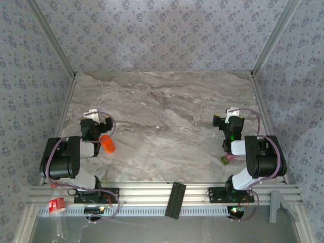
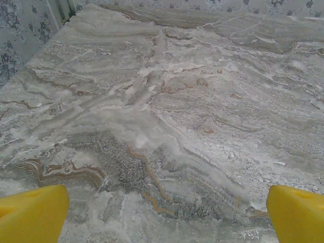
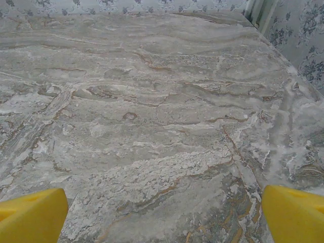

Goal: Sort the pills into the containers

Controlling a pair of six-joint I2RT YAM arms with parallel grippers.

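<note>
You have the left gripper and right gripper both spread wide, holding nothing, with the tiny pink-and-olive containers lying at the marble table's near right.

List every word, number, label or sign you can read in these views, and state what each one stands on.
No text is readable in any view.
red tag, at the near left corner: pale marks, too small and blurred to read.
orange bottle: no label visible.
containers: no marking visible.
</note>
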